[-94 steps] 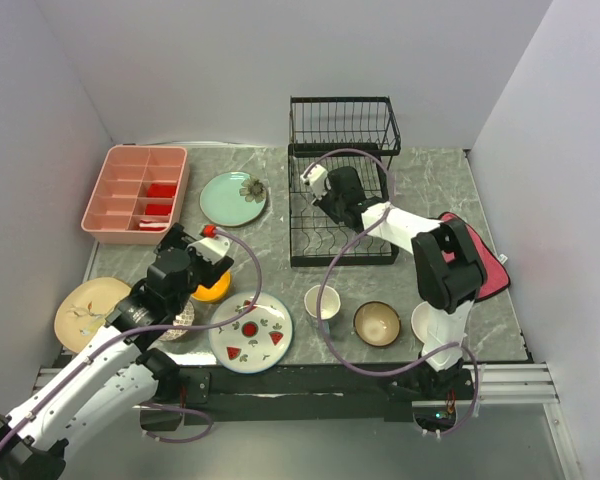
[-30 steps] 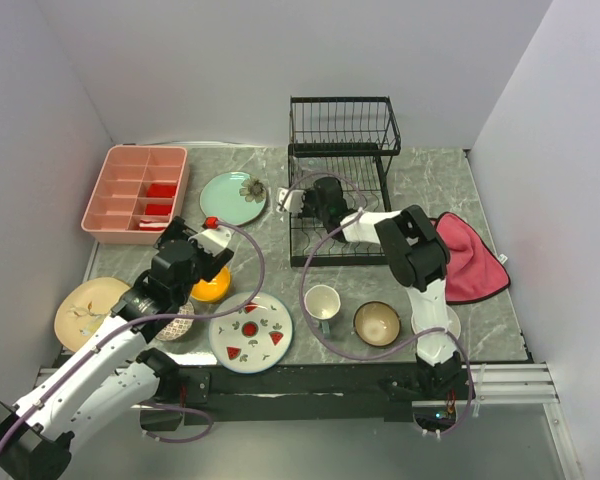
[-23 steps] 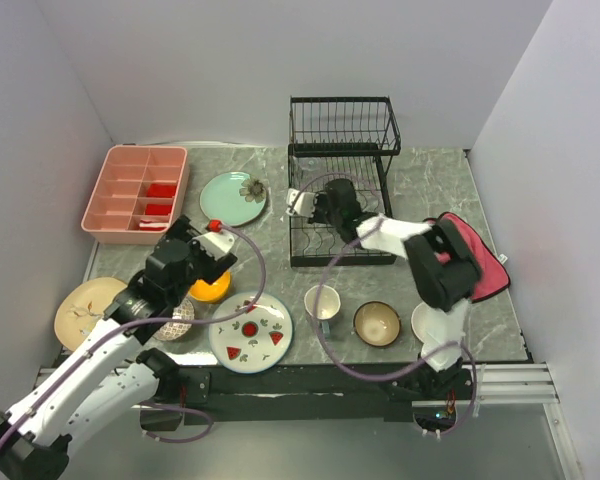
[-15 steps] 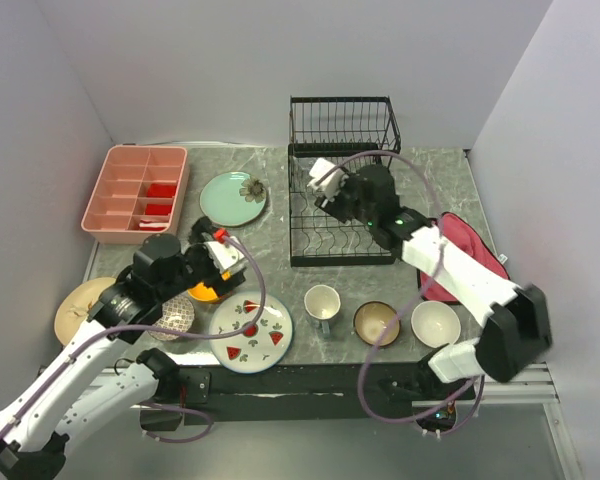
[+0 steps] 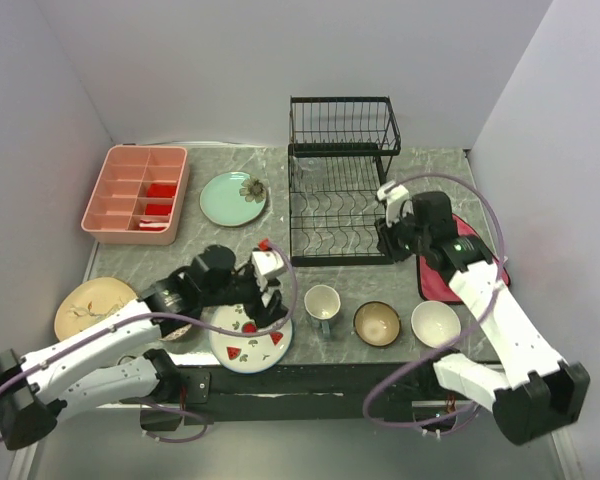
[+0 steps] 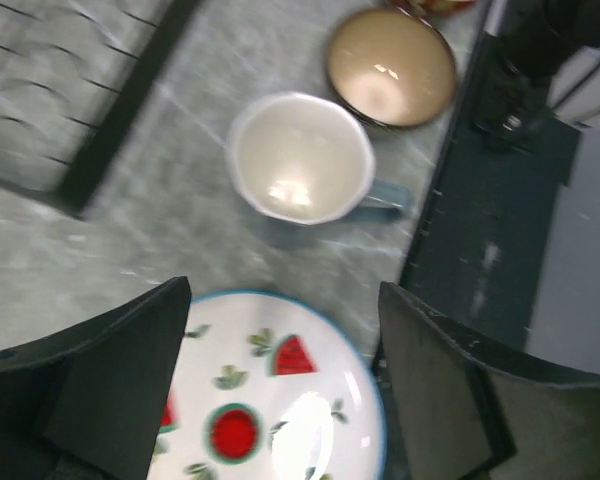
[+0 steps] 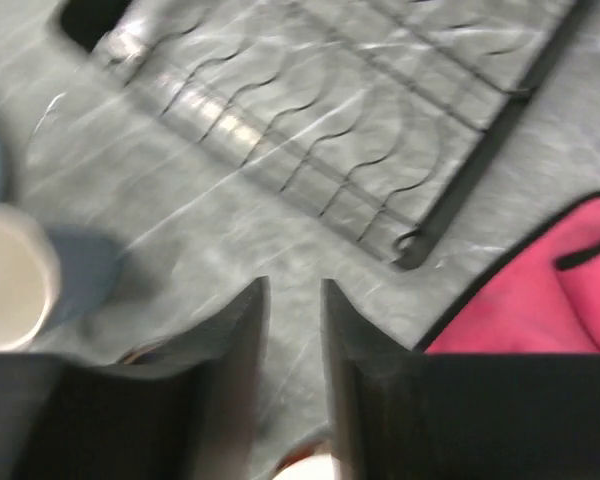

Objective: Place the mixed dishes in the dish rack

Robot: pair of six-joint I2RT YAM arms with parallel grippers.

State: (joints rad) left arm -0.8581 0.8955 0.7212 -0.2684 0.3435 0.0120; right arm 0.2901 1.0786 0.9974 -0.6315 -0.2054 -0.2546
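Note:
My left gripper [image 5: 269, 300] hangs wide open well above the white watermelon-print plate [image 6: 270, 410], holding nothing. The white mug [image 6: 300, 158] and brown bowl [image 6: 390, 65] lie just beyond its fingers. The black wire dish rack [image 5: 340, 180] stands at the back centre, and a clear glass dish shows in it. My right gripper [image 5: 388, 240] hovers off the rack's front right corner [image 7: 410, 245], fingers a narrow gap apart with bare table between. A mint floral plate [image 5: 233, 198], tan plate [image 5: 87, 305] and white bowl [image 5: 436, 324] rest on the table. My left arm covers the orange and patterned bowls.
A pink compartment tray [image 5: 135, 193] sits at the back left. A red cloth [image 5: 460, 268] lies under my right arm, right of the rack. The table's front edge [image 6: 500, 250] runs close to the mug and the watermelon plate.
My left gripper swung right from the orange bowl to over the watermelon plate. My right gripper pulled out of the rack and moved to its front right corner.

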